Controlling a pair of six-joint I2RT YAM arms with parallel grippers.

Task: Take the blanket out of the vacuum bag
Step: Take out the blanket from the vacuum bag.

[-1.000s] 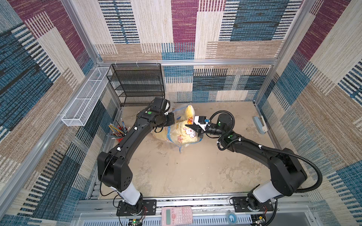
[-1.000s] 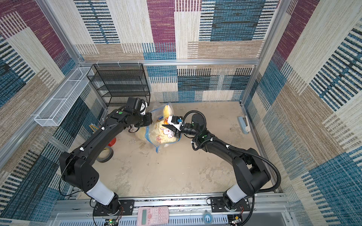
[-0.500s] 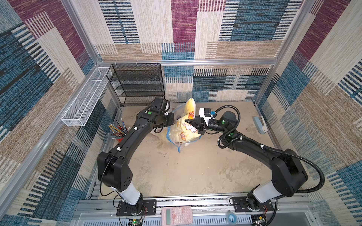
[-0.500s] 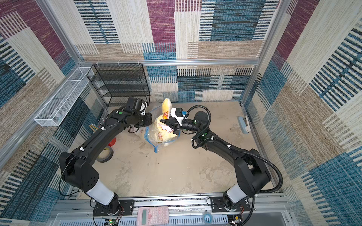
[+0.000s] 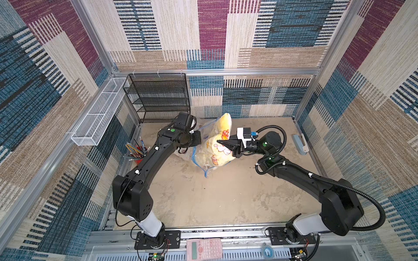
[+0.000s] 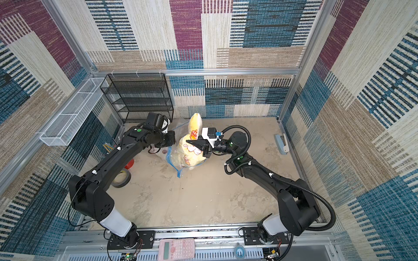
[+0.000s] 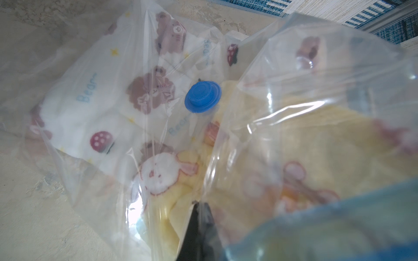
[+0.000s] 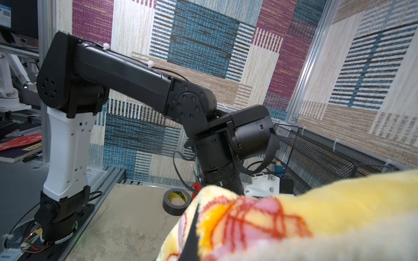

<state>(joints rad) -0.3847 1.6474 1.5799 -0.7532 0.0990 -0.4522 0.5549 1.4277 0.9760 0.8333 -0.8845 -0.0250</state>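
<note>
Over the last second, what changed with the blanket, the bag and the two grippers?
The right gripper, shut on the yellow blanket, lifted and drew back toward its own side, so the blanket rose and stands further out of the vacuum bag. Nothing was released. The left gripper stayed shut on the bag's plastic; the black mesh rack did not move.

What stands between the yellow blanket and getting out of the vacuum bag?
Only the vacuum bag itself. The right gripper is shut on the blanket, whose top is out, but its lower part sits inside the bag, which the left gripper pinches. Nothing else visible blocks it.
</note>
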